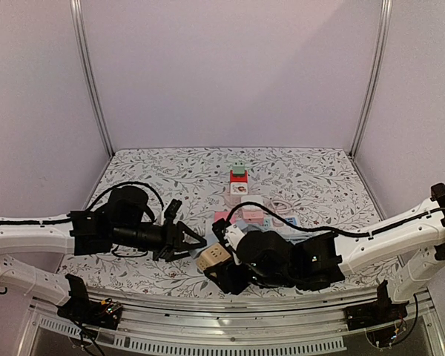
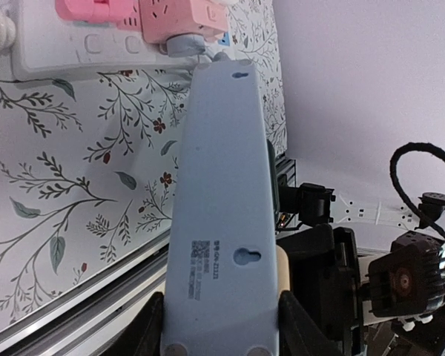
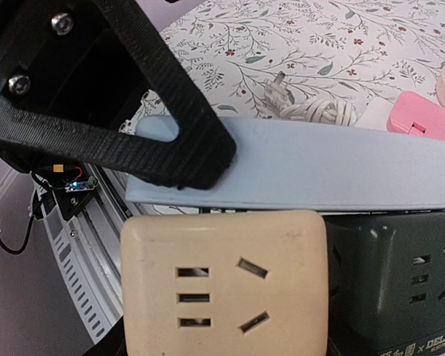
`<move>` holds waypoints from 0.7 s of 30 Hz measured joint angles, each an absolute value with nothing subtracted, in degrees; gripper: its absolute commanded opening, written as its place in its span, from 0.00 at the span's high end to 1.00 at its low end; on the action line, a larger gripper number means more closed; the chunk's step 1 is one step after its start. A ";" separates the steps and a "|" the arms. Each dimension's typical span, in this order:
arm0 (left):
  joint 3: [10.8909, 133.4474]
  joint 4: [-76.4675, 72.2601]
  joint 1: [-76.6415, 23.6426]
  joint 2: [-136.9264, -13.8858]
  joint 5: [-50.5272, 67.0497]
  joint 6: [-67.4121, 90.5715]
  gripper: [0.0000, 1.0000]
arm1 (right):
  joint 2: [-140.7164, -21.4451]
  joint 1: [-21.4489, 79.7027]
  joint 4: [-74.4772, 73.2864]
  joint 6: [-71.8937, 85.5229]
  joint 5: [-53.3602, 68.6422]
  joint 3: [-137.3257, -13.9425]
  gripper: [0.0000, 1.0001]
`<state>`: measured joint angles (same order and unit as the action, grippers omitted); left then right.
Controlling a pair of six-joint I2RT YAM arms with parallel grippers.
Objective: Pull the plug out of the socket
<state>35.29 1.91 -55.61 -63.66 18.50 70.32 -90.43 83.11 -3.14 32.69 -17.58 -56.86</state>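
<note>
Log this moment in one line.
left gripper: grips pale blue plastic power strip | right gripper: grips beige cube adapter | adapter against strip

left hand (image 1: 193, 241) and right hand (image 1: 224, 268) clamped, arms inward.

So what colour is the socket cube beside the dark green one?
Cream socket cube; clearest in the right wrist view.

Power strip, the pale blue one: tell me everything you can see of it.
The power strip is a long, pale blue plastic bar with rounded corners. The left wrist view shows its flat back: two keyhole slots, a small printed code label, round feet at the near end. The left gripper clamps that end by its sides. A beige socket cube and a dark green one sit against its other face.
</note>
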 measured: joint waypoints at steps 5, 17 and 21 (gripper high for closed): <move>35.20 2.24 -54.92 -63.68 20.36 70.19 1.00 | -90.41 82.61 -5.82 32.08 -15.51 -58.33 1.00; 35.66 0.30 -53.93 -65.36 21.50 69.14 1.00 | -90.41 82.83 -7.05 34.59 -20.25 -58.65 1.00; 35.66 0.08 -53.93 -65.14 21.08 69.21 1.00 | -90.41 82.74 -6.83 36.62 -21.08 -58.65 1.00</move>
